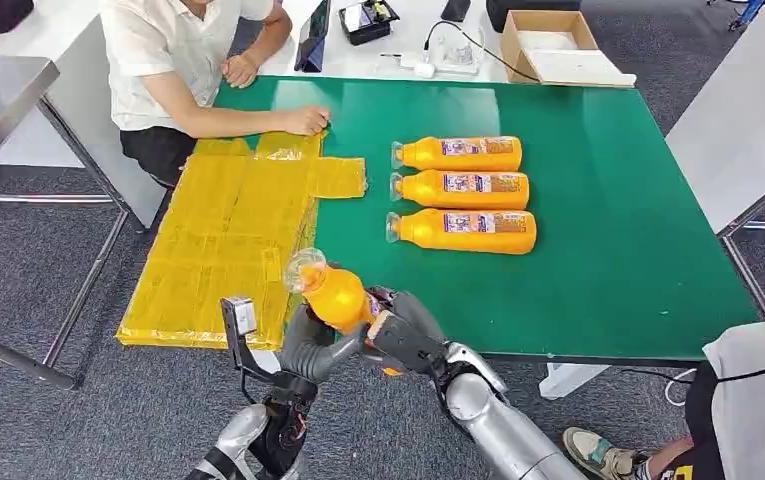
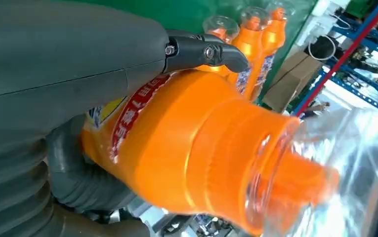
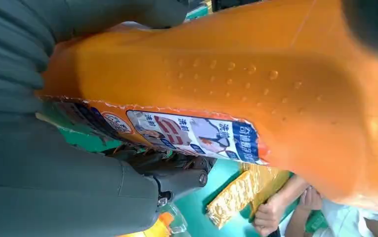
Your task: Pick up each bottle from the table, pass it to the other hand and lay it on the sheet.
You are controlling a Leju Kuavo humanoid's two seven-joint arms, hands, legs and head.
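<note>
Only the right hand (image 1: 405, 335), not the still open left hand, has fingers wrapped round one bottle (image 1: 333, 293) held in the air at the table (image 1: 608, 250) edge near the sheet (image 1: 223, 240), so an early right-hand release could drop it.

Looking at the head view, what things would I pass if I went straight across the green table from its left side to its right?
Yellow sheet → person's hand resting on the sheet's far edge → three orange bottles lying side by side, caps toward the sheet → bare green table out to its right edge.
</note>
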